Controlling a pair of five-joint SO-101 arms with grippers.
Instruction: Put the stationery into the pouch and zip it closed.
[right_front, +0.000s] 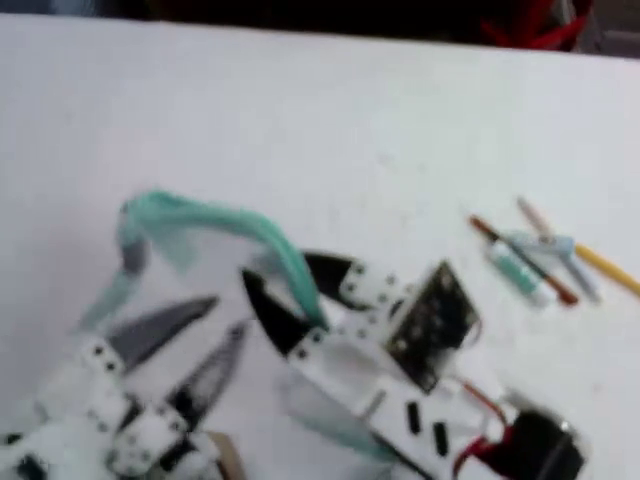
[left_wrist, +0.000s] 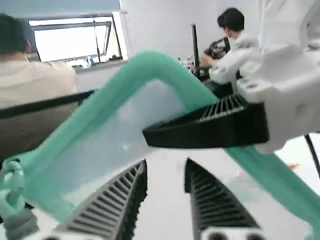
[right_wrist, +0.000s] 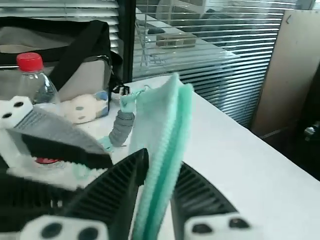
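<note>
— The right tool (right_wrist: 160, 165) is closed on the rim of the pouch (right_front: 200, 215), lifted over the bench (right_front: 350, 120). The left tool (left_wrist: 165, 165) stands open beside it.
— The stationery (right_front: 545, 260) lies near the right edge. Held by one tool only, the soft rim may slip, I think.

Pouch (right_front: 200, 215) was mint green at the edges, with a pale see-through panel. Its zip pull (right_wrist: 121, 127) was grey. Right gripper (right_wrist: 160, 162) and left gripper (left_wrist: 165, 165), both by the pouch, had white bodies and black ribbed fingers. Table (right_front: 350, 110) was white. Stationery (right_front: 545, 260), well apart from the pouch, was yellow, orange-brown, teal-and-white and light blue.
</note>
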